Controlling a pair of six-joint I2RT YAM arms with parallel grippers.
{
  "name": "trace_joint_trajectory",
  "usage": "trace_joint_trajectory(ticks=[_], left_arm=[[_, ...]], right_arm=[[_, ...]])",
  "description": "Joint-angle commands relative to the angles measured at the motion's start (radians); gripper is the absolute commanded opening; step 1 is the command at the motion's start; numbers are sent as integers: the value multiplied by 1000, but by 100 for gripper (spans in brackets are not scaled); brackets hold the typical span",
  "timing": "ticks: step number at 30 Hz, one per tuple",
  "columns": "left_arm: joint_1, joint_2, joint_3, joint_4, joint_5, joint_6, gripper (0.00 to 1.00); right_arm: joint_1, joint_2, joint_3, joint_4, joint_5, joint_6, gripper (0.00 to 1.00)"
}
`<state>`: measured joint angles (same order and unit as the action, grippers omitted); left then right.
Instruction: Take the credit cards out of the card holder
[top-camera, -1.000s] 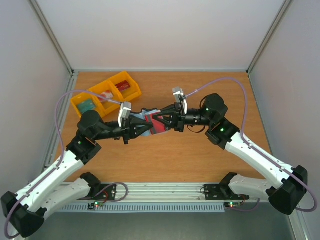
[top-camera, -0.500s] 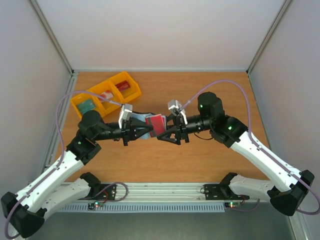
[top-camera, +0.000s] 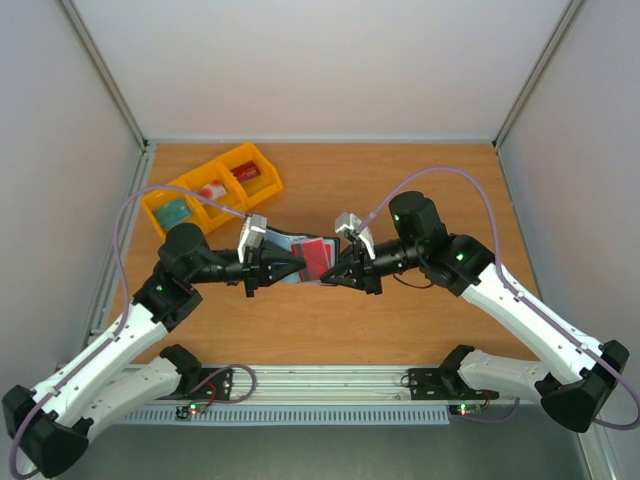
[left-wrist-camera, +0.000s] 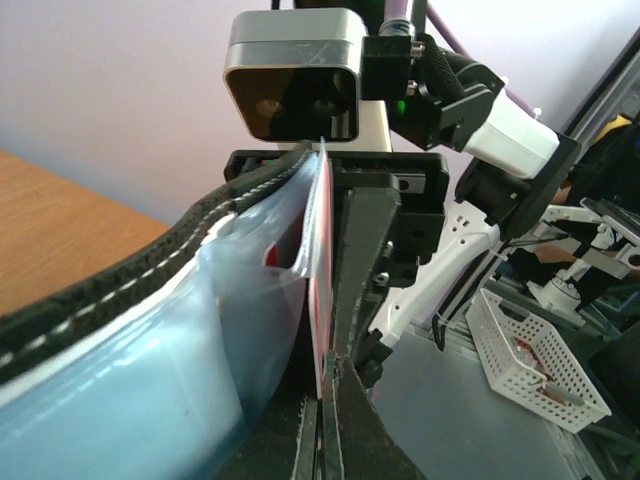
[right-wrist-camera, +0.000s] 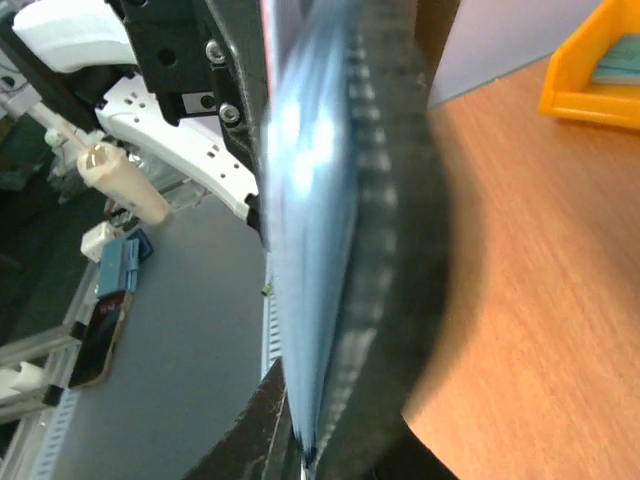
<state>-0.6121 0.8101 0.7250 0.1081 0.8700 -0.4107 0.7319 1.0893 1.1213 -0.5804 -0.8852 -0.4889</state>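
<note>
Left gripper (top-camera: 283, 266) pinches the red card's edge above the table (top-camera: 420, 330), the holder beside it. Right gripper (top-camera: 335, 274) jaws stand narrow on the holder itself, so a pull could draw the card out.

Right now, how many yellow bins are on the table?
3, in a diagonal row at the far left: near bin, middle bin, far bin. None looks hidden.
</note>
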Motion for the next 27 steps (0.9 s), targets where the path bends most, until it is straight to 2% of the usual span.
trace_joint_trajectory(ticks=[1,4,11,13,17,27], left_arm=[[5,-12,-17,8,56,27,0],[6,-19,-14,-18,81,54,7],[11,-30,-12,-29,139,117,9],[11,-29,-13,-18,123,130,8],[11,-9,-3,9,44,85,0],[6,6,-6,-6,-7,2,0]], right_arm=[[-10,-29,37,-49,-48,-30,6],[-18,-39,37,-52,-67,-33,2],[-36,-48,47,-50,-128,-38,2],[-37,-44,48,-44,-139,-36,3],[-37,-20,57,-43,-164,-22,8],[-37,-29,51,-15,-185,-13,13]])
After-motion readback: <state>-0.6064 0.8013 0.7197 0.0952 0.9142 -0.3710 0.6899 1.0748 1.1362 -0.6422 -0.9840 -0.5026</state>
